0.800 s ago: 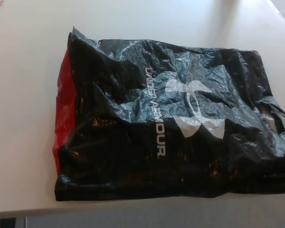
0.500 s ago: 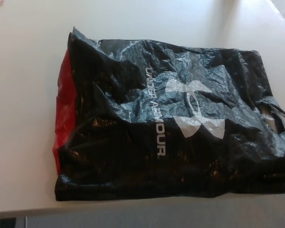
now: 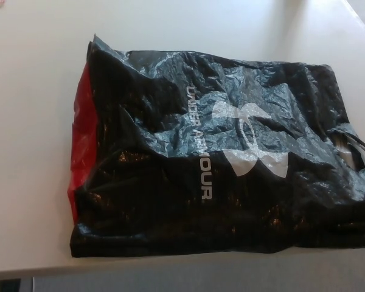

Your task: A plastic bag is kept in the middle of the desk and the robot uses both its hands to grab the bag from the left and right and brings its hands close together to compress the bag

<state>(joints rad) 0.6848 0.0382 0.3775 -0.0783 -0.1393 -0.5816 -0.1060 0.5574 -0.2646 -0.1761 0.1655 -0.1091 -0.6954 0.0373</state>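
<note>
Left hand: out of sight, so nobody could say whether its fingers are spread or pressed together; no arm reaches in from that side.
Red panel (image 3: 83, 143): a bright strip along the bag's left edge, the side the left hand would come to first.
Plastic bag (image 3: 170, 182): black, glossy and heavily crinkled, lying flat in the middle of the desk, with white lettering and a white logo (image 3: 248, 139) across its centre. Its near edge sits close to the front edge of the desk.
Handle loop (image 3: 356, 149): at the bag's right end, running almost off the picture, on the side the right hand would meet.
Right hand: also out of sight; finger state unknown.
Risk: slick film on a smooth top could slide instead of bunching, and uneven pushes might shove the bag off the near edge.
Desk (image 3: 30, 201): pale, plain and matt, bare around the bag.
Room: evenly lit; little else shows.
</note>
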